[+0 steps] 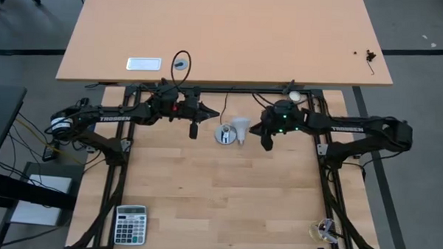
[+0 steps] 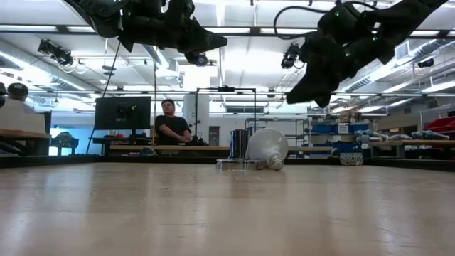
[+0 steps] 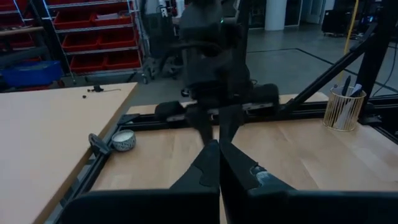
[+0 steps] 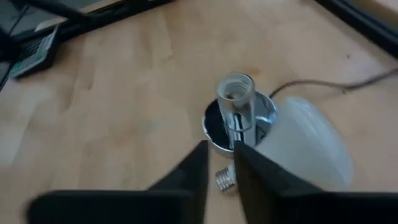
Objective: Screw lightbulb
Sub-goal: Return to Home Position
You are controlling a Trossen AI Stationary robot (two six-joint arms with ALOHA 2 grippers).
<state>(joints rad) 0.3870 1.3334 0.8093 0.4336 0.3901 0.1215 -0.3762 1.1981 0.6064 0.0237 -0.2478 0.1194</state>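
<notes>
The white frosted lightbulb [image 1: 240, 128] lies on its side on the table, its dome against the round silver socket base [image 1: 223, 135] with its upright clear socket [image 4: 237, 102]. The bulb's screw base [image 4: 226, 179] points toward the table's near edge. In the low view the bulb [image 2: 268, 148] is right of the socket [image 2: 238, 146]. My right gripper [image 1: 252, 130] hangs above and to the right of the bulb, tipped down toward it, its fingers [image 4: 200, 163] a narrow gap apart and empty. My left gripper [image 1: 216, 113] is shut and empty, level, left of the socket and above the table.
A thin black cord [image 4: 323, 84] runs from the socket base toward the far edge. A small whitish patterned bowl sits at the frame's far rail. A calculator [image 1: 131, 223] and a gold pen cup [image 1: 323, 230] stand near the front corners. A person [image 2: 170, 124] sits beyond the table.
</notes>
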